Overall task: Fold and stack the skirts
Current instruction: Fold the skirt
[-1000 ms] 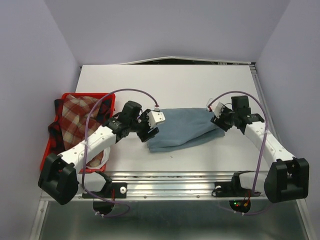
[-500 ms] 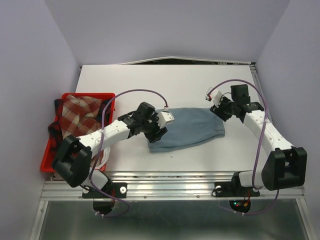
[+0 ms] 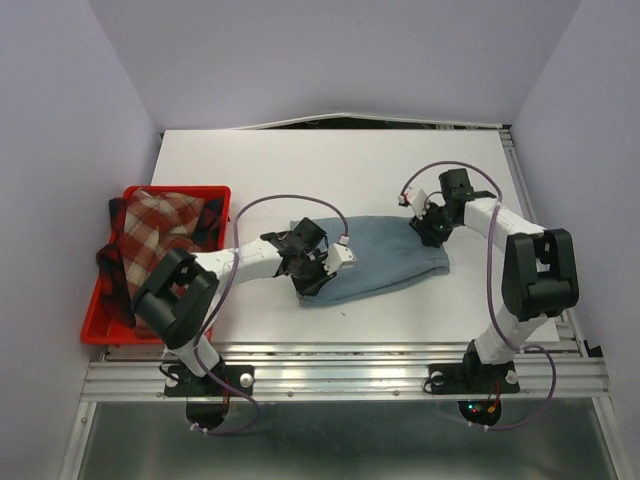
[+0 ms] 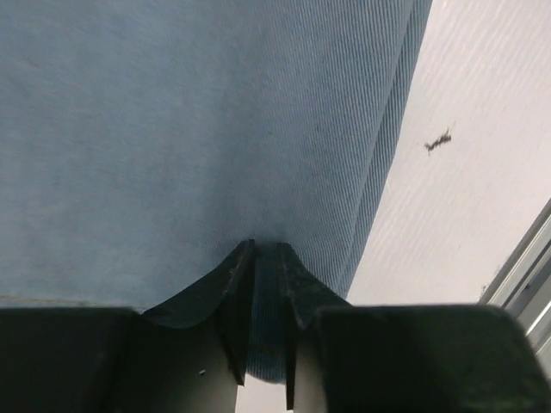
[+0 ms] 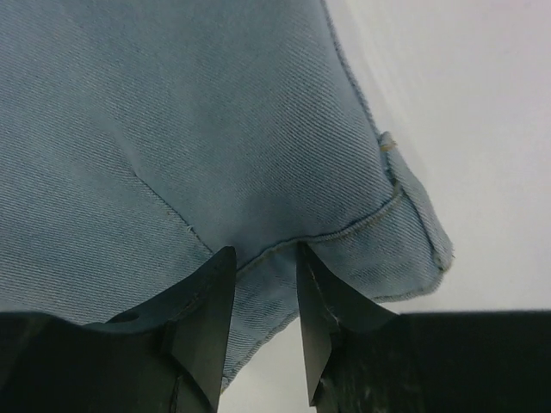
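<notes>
Denim-blue skirt (image 3: 385, 255) flat on the table (image 3: 300, 170), left hand (image 3: 312, 282) pinched onto its near-left edge, right hand (image 3: 426, 232) narrow astride the far-right hem (grip unclear), check skirt (image 3: 160, 228) heaped in red tray (image 3: 95, 325) far left.

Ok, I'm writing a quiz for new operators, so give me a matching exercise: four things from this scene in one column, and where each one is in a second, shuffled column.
1. light blue skirt
2. check skirt
3. red tray
4. right gripper

A. at the left edge of the table
B. at the blue skirt's right end
C. lying mid-table
D. heaped in the tray

Pairs: 1-C, 2-D, 3-A, 4-B.
</notes>
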Robot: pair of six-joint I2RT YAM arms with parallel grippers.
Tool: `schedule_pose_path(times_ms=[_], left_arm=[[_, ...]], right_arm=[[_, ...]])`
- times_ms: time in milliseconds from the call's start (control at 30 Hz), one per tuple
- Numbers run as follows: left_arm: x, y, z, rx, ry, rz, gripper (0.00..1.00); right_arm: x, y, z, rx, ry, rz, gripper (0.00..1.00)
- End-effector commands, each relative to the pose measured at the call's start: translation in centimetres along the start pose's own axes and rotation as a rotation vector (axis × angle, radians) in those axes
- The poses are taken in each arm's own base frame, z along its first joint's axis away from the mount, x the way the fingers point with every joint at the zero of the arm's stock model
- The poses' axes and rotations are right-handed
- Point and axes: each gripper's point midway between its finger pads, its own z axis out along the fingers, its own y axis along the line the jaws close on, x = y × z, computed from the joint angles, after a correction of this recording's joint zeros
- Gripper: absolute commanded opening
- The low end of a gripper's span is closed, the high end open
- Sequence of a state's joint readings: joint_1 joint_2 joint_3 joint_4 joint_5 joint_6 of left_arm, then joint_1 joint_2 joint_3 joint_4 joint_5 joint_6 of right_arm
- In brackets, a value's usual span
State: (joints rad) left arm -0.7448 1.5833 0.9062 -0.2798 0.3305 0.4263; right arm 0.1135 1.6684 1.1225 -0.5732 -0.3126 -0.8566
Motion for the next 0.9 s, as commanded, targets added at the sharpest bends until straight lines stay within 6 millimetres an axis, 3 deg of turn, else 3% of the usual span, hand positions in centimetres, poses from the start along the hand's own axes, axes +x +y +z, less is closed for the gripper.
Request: schedule_pose_path(times_ms=[0, 67, 133, 200, 233, 333, 367, 400, 433, 500, 533, 633, 667, 733, 767, 867], left_arm=[[1.8, -1.1, -0.1, 0.086, 0.121, 0.046, 0.25], [3.8, -0.6, 0.3, 0.076, 0.21, 0.067, 0.17], [4.6, 0.4, 0.6, 0.041, 0.252, 0.079, 0.11], [4.6, 3.3, 1.0, -0.019, 0.255, 0.041, 0.08], [3.4, 5.9, 0.6, -0.062, 0.219, 0.001, 0.08], [2.4, 10.2, 1.3, -0.113, 0.21, -0.07, 0.09], [0.4, 13.0, 1.3, -0.165, 0.168, -0.089, 0.09], [-0.8, 14.3, 1.2, -0.195, 0.141, -0.096, 0.09], [-3.3, 16.6, 1.0, -0.247, 0.09, -0.093, 0.11], [-5.6, 19.0, 0.5, -0.305, 0.044, -0.112, 0.15], [-6.7, 19.7, 0.3, -0.322, 0.025, -0.112, 0.2], [-12.8, 22.1, -3.2, -0.393, -0.123, -0.121, 0.35], [-13.7, 22.8, -4.6, -0.415, -0.164, -0.155, 0.38], [-16.3, 22.4, -8.0, -0.407, -0.3, -0.285, 0.42], [-17.3, 21.4, -9.0, -0.355, -0.358, -0.312, 0.44], [-17.8, 19.3, -11.5, -0.335, -0.454, -0.368, 0.47]], right_arm=[[1.2, 0.9, 1.2, -0.029, 0.046, 0.024, 0.39], [2.7, 1.4, 1.6, -0.05, 0.102, 0.02, 0.38], [5.0, 3.3, 1.7, -0.117, 0.176, 0.013, 0.38], [7.4, 5.2, 1.1, -0.154, 0.242, -0.025, 0.36], [8.2, 5.8, 0.8, -0.163, 0.258, -0.031, 0.36], [9.3, 9.4, -0.2, -0.232, 0.296, -0.057, 0.36], [8.2, 10.9, -0.6, -0.258, 0.269, -0.07, 0.37], [7.6, 12.1, -0.9, -0.285, 0.256, -0.074, 0.38], [6.3, 13.7, -1.6, -0.317, 0.219, -0.043, 0.4], [3.9, 15.9, -2.1, -0.359, 0.166, -0.05, 0.45], [1.9, 18.4, -2.4, -0.421, 0.121, -0.083, 0.48], [-4.1, 21.4, -5.0, -0.542, -0.007, 0.008, 0.55], [-7.2, 20.7, -6.0, -0.544, -0.07, 0.019, 0.56], [-9.6, 19.8, -6.9, -0.521, -0.104, 0.044, 0.55], [-11.2, 18.3, -7.6, -0.481, -0.147, 0.039, 0.54], [-12.2, 14.5, -7.8, -0.387, -0.202, 0.08, 0.54]])
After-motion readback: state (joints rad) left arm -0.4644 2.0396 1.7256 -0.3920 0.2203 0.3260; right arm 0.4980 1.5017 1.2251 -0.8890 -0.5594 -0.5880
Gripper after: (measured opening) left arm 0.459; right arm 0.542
